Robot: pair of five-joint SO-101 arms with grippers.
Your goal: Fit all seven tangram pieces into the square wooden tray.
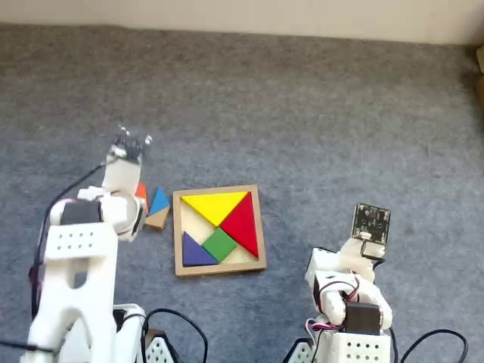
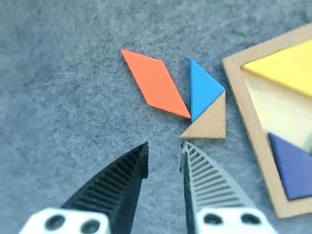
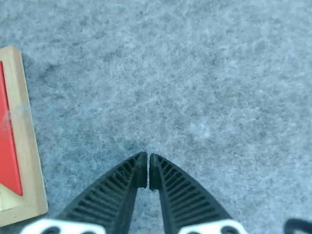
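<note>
The square wooden tray [image 1: 259, 227] holds a yellow triangle [image 1: 214, 206], a red triangle [image 1: 243, 222], a green square [image 1: 219, 243] and a purple triangle [image 1: 195, 252]. Just left of the tray lie an orange parallelogram [image 2: 155, 84], a blue triangle [image 2: 203, 88] and a plain wooden triangle [image 2: 209, 124]. My left gripper [image 2: 165, 148] is open above the carpet, its tips a little short of the wooden triangle, nothing between them. My right gripper [image 3: 147, 162] is shut over bare carpet to the right of the tray [image 3: 24, 146].
Grey carpet [image 1: 318, 113] covers the whole work surface. The left arm [image 1: 83, 242] stands left of the tray, the right arm [image 1: 352, 295] at the lower right. Black cables [image 1: 181, 325] run along the near edge.
</note>
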